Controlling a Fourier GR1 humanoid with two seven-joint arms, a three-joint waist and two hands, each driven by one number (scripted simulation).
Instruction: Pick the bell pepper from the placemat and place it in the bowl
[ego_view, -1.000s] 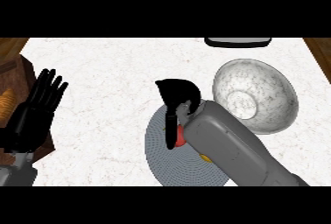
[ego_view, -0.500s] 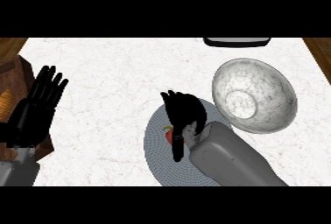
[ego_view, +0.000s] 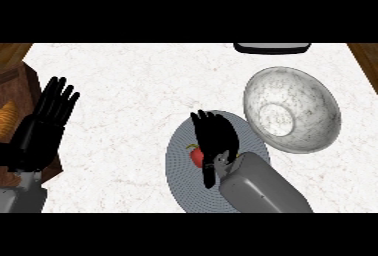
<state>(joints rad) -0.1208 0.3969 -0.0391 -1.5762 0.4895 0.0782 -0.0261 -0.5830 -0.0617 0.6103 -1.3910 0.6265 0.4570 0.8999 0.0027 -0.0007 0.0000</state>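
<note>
The red bell pepper (ego_view: 197, 157) is seen on the round grey placemat (ego_view: 181, 170), partly hidden beneath the right hand (ego_view: 215, 140), fingers outstretched. The speckled bowl (ego_view: 292, 109) sits just beside the mat. The left hand (ego_view: 44, 125) rests open at the counter's edge.

White marble counter, light grey object at the far edge

The white, faintly veined counter top (ego_view: 140, 90) fills most of the view. At its far edge lies a light grey, flat object with a black rim (ego_view: 272, 48), only partly in view. Brown wood (ego_view: 13, 75) shows past the counter's left side, with something orange-yellow (ego_view: 7, 116) beside it.
</note>
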